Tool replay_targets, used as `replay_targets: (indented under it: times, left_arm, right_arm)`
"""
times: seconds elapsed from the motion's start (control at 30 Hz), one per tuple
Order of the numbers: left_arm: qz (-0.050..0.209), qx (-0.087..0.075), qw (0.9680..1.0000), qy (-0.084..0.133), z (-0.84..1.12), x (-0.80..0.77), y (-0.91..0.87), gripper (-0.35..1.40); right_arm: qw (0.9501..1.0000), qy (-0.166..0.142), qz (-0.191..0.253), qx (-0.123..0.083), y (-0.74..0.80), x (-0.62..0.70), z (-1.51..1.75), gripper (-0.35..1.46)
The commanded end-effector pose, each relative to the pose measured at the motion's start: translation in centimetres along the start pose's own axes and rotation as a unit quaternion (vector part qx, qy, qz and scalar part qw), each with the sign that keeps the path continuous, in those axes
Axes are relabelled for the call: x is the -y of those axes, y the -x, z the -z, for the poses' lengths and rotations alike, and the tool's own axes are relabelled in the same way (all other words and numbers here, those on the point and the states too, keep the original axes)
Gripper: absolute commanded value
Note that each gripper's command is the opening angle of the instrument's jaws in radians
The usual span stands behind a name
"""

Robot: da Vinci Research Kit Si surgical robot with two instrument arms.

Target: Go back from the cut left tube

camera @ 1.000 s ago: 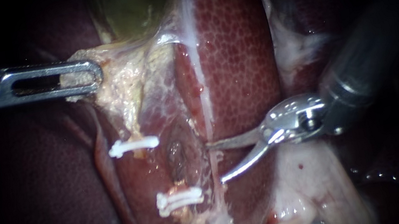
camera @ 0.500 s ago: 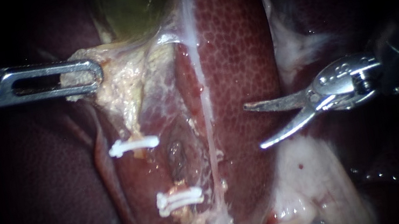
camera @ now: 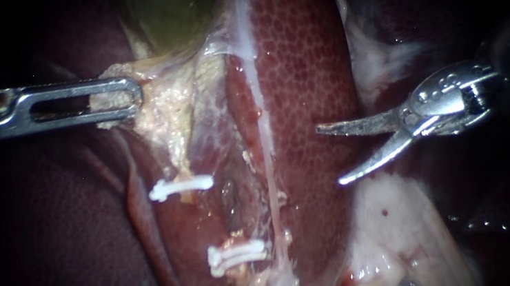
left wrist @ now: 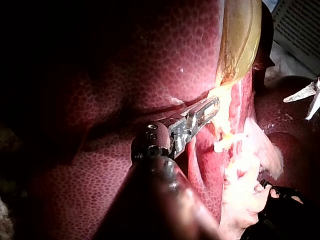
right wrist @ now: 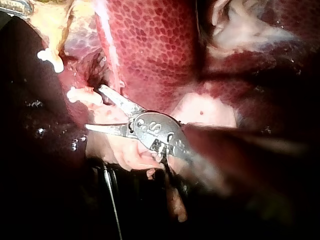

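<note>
Steel jaws of the right instrument [camera: 331, 155] stood spread, gripping nothing, over the liver [camera: 302, 51] and well clear of the cut, as suited a retreat. Beyond them the left tube [camera: 180, 153] lay severed, with a bare gap between the upper clip [camera: 180, 187] and the lower clips [camera: 238, 254]. Farther off, the left instrument [camera: 129, 96] was clenched on pale tissue [camera: 164, 106] below the gallbladder [camera: 174, 3], apparently to hold the upper stump taut.

The left tube [camera: 178, 155] lies cut in two. Its pale yellow upper stump runs down to one white clip [camera: 180, 187]. The lower stump [camera: 244, 281] bears two white clips [camera: 238, 256]. A gap separates the stumps.
</note>
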Motion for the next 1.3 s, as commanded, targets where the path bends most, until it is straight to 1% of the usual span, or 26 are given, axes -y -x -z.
replay_targets:
  times: [0.03,0.2,0.4,0.6,0.77,1.3]
  left_arm:
    - [-0.002,-0.004,1.0000,0.001,-0.04,-0.01,-0.03,-0.35]
    - [-0.005,-0.013,0.9999,0.001,-0.22,-0.04,-0.14,-0.35]
    - [-0.012,-0.023,0.9997,-0.002,-0.44,-0.03,-0.27,-0.35]
    - [-0.013,-0.026,0.9995,-0.006,-0.60,-0.01,-0.33,-0.35]
    - [-0.014,-0.026,0.9995,-0.006,-0.62,0.00,-0.33,-0.35]
    - [-0.013,-0.027,0.9995,-0.007,-0.61,0.00,-0.32,-0.35]
  right_arm:
    - [1.0000,0.000,0.000,0.000,0.00,0.00,0.00,1.43]
    - [1.0000,0.000,0.000,0.000,0.00,0.00,0.00,1.43]
    - [1.0000,0.001,0.000,0.000,0.00,0.00,0.00,1.43]
    - [1.0000,0.001,-0.001,-0.002,0.00,0.00,-0.01,1.43]
    - [1.0000,0.002,-0.001,-0.003,0.00,0.00,-0.01,1.43]
    - [1.0000,0.002,-0.001,-0.006,-0.01,0.01,-0.02,1.43]
